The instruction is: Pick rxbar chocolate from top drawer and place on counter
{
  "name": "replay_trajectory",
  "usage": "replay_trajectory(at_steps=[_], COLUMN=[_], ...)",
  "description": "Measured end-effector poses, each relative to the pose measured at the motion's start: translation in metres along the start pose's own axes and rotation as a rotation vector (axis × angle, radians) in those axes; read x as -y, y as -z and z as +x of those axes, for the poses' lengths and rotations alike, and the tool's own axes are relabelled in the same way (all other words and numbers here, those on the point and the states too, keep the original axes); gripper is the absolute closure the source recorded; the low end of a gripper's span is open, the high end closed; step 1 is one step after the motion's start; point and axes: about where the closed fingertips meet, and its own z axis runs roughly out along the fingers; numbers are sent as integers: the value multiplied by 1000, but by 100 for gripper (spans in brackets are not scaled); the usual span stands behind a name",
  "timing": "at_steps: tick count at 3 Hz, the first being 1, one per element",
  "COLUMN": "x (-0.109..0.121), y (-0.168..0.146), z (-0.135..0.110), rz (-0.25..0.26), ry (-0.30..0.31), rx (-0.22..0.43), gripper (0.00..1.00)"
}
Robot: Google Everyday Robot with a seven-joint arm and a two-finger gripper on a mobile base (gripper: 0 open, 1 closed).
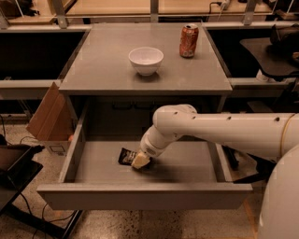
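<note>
- One camera view looks down at a grey cabinet from the front, with its top drawer pulled wide out toward the camera.
- Inside that drawer, on the flat grey floor a little left of centre, lies the rxbar chocolate. It is a small black wrapper with pale print, lying flat and at a slant.
- The gripper is down in the drawer, its pale tip set over the right end of the bar and hiding that end. Whether it touches the wrapper or sits just above it, I cannot tell.
- How far the gripper is open, and whether it has any hold of the bar, cannot be told from this angle.
- The white arm comes in from the right edge, passes above the drawer's right wall and bends down to the gripper.
- The counter above carries two things, well apart from each other: a white bowl near the middle and an orange can upright toward the back right corner.
- A cardboard box leans at the cabinet's left side, just beside the drawer's left wall.
- A light wooden surface runs across the top, behind the counter.
</note>
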Motion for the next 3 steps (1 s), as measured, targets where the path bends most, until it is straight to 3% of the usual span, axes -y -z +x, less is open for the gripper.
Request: replay_trajectory(at_steps=[1, 2, 3], x=[0, 62, 76], y=[8, -18, -22], z=[-4, -25, -31], rz=[-16, 65, 82], ry=[38, 206, 244], rx=[-21, -49, -60], gripper=[100, 100, 100])
